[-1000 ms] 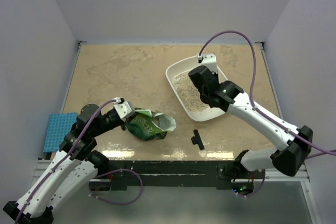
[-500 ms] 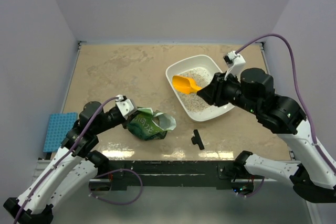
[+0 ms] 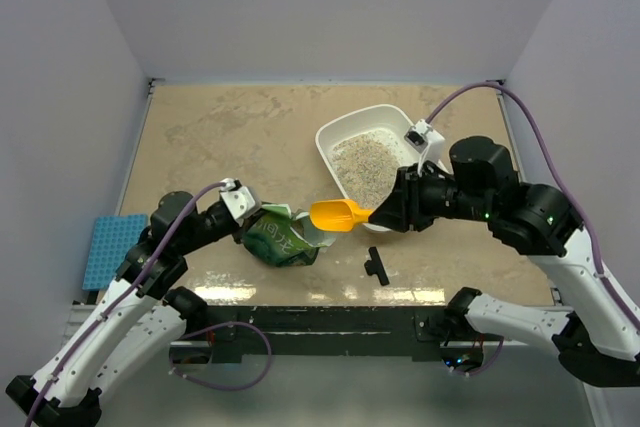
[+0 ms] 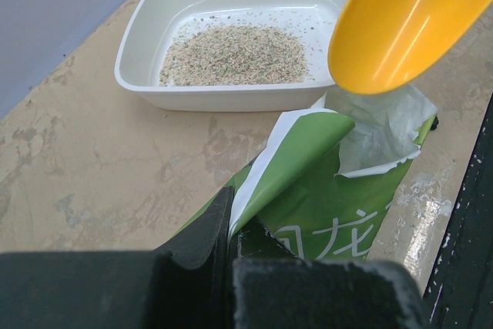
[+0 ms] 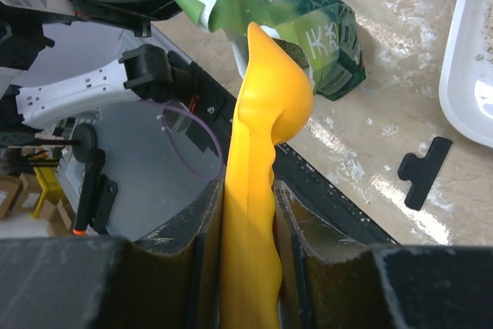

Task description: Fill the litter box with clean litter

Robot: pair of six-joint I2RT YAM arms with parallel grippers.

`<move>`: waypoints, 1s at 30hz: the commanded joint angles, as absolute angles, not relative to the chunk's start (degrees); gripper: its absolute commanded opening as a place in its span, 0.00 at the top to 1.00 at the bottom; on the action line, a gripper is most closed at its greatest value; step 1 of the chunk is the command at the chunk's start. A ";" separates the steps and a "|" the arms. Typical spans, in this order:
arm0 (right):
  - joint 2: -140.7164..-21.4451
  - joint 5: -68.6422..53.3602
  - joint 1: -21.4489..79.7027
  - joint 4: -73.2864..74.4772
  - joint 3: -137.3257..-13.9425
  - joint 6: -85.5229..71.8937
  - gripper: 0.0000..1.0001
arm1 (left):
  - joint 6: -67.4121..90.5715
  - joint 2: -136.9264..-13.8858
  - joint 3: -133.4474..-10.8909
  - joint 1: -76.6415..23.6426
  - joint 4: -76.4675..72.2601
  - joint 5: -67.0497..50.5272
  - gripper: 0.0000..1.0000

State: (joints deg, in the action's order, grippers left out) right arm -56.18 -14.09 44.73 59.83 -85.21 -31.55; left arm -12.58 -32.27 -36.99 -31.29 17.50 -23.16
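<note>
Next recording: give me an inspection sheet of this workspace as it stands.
Surface: mottled tan tabletop, pale smears near the front edge.
Job's things: litter box at back right, litter covering part of its floor; green bag open, front centre; yellow scoop above its mouth.
Clutter: black clip right of the bag; blue block off the table's left edge.
Grippers: left gripper shut on the bag's edge; right gripper shut on the scoop's handle.
Cables: purple cables looping off both arms.
Surroundings: plain white walls.

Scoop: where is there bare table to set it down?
Widest bare patch: the table left of the litter box, behind the bag. Crowded: the gap between bag, box and black clip, where the scoop hangs.
</note>
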 commanded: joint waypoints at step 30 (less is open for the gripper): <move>-70.40 -10.20 44.91 57.31 -81.21 -37.08 1.00 | -10.11 -31.28 -37.10 -31.64 12.05 -27.24 1.00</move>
State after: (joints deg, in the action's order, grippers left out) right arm -68.97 -17.21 45.15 56.12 -79.46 -35.29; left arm -12.53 -31.00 -36.99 -31.31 17.96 -24.29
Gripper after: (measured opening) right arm 0.298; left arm 0.018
